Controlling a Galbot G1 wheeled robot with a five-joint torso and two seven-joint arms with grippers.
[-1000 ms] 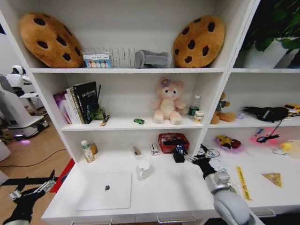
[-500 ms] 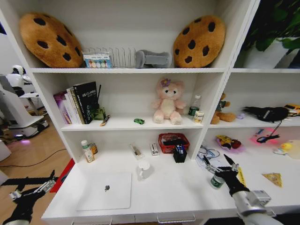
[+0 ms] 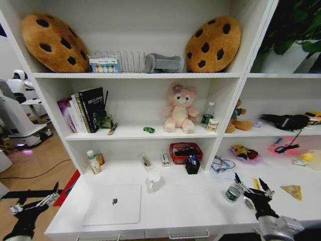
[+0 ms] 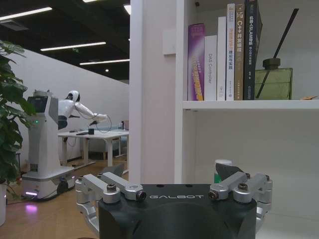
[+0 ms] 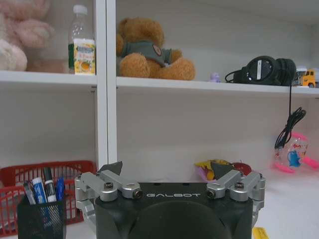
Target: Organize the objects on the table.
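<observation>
Silver and flat, the closed laptop (image 3: pixel 112 204) lies on the front left part of the long white desk (image 3: pixel 185 201), a small dark logo at the centre of its smooth lid. Behind it to the right stands a white mug (image 3: pixel 154 181), and at the desk's back left a slim green-capped bottle (image 3: pixel 93 162) stands just beside a small brown jar (image 3: pixel 101 159). A red mesh basket (image 3: pixel 184 152) of open plastic lattice holds dark items; touching its front, a black mesh pen cup (image 5: pixel 40 217) holds blue and black pens (image 5: pixel 46 185) upright. On the shelf above, the tiny green toy car (image 3: pixel 149 129) sits left of a pink plush bear (image 3: pixel 177 108), with a row of upright books (image 3: pixel 83 110) farther left. The small green-topped can (image 3: pixel 232 193), a short cylinder, stands on the right part of the desk, near a coiled cable (image 3: pixel 220 164) behind it. Just right of the can, the right gripper (image 3: pixel 251 189) hovers over the desk with its dark pointed fingers spread wide and holding nothing. The left gripper (image 3: pixel 33 205) hangs low beyond the desk's left end, over the wooden floor, its fingers likewise apart and empty. Two round cookie-shaped cushions (image 3: pixel 52 42) of brown plush lean on the top shelf.
</observation>
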